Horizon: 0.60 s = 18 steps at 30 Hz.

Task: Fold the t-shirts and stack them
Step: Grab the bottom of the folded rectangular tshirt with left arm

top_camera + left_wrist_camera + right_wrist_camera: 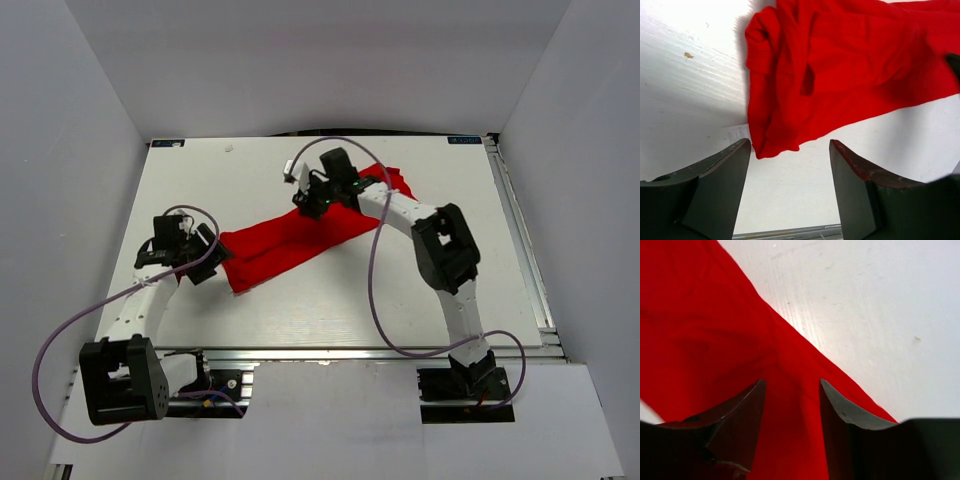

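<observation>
Bright, even light; soft shadows, mild table glare.

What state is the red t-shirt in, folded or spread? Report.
Partly folded: the t-shirt lies folded lengthwise in a diagonal strip on the table, not neatly folded.

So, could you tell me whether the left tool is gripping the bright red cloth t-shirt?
No, the left tool has its fingers wide apart, and the bright red cloth t-shirt lies loose on the white table.

Red t-shirt (300,240) folded lengthwise, diagonal strip across the tabletop
</observation>
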{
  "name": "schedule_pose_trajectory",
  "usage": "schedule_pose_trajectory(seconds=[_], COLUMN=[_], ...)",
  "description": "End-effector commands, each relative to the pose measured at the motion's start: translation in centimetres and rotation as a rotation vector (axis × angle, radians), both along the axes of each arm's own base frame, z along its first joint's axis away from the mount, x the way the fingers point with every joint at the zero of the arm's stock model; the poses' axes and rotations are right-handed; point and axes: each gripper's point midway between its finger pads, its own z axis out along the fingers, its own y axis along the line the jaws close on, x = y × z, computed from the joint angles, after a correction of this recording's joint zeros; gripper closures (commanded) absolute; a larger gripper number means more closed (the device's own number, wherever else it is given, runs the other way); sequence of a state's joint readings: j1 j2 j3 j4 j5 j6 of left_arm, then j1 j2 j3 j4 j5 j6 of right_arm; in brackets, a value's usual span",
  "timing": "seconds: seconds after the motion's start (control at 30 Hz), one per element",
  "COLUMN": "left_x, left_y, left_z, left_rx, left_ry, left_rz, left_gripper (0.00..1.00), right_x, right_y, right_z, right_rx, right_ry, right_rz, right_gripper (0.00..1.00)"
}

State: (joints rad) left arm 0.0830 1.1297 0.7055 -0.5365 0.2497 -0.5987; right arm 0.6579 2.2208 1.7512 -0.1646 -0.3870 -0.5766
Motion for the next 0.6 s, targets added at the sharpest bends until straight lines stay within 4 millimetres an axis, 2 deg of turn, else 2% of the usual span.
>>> schedule_pose_trajectory(seconds=[0.0, 0.03, 0.07, 0.1, 0.13, 0.27, 0.4, 0.57], left_x=[1.1, 1.4, 1.6, 2.1, 2.3, 4.0, 5.1, 5.6], left_y=[0.3, 0.2, 0.1, 0.1, 0.1, 0.0, -0.9, -1.0], left_z=[0.2, -0.6, -1.0, -1.1, -2.1, -2.9, -3.0, -4.4], left_rx=[0.017, 0.009, 0.003, 0.001, -0.001, -0.009, -0.064, -0.08], left_ry=[-0.015, 0.008, 0.015, 0.004, 0.028, -0.011, -0.059, -0.045], left_rz=[0.006, 0.001, -0.005, -0.009, -0.017, -0.035, -0.068, -0.068], left_gripper=[0.23, 0.22, 0.21, 0.2, 0.17, 0.15, 0.06, 0.06], right_x=[-0.6, -1.6, -1.7, -2.8, -3.3, -5.0, -6.0, -6.6], right_y=[-1.7, -2.6, -2.7, -3.3, -3.7, -5.8, -7.2, -8.0], right_z=[7.9, 8.3, 9.9, 9.0, 9.4, 11.5, 11.2, 10.8], right_rx=[0.135, 0.146, 0.17, 0.169, 0.177, 0.213, 0.201, 0.198], right_ry=[-0.042, -0.024, -0.048, -0.02, -0.02, -0.016, 0.001, 0.021], right_rz=[0.008, 0.017, 0.025, 0.038, 0.044, 0.053, 0.051, 0.039], right_gripper=[0.45, 0.44, 0.43, 0.4, 0.38, 0.36, 0.36, 0.35])
